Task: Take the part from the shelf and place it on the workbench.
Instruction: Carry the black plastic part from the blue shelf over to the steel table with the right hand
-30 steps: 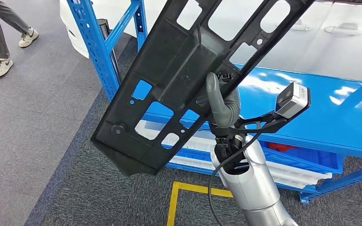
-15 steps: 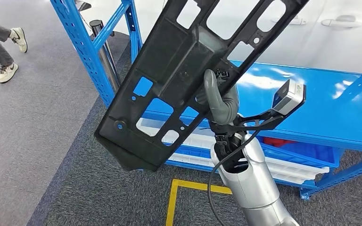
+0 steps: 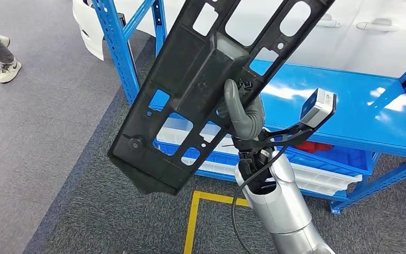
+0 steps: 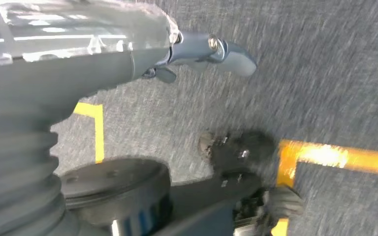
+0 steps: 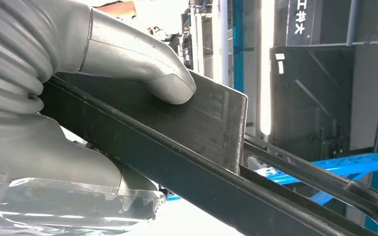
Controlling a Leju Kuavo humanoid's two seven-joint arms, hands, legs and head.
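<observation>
Right robot hand clamping black part, holding it tilted before blue shelf; left robot hand hanging, fingers apart.

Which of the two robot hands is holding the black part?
The right hand: its thumb presses on the black part raised before the blue shelf. The left hand hangs over the carpet, holding nothing.

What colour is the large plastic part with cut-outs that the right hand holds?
Black plastic part, clearest in the head view.

Our left hand hangs over grey carpet, fingers apart and holding nothing. Yellow floor tape crosses the carpet.
</observation>
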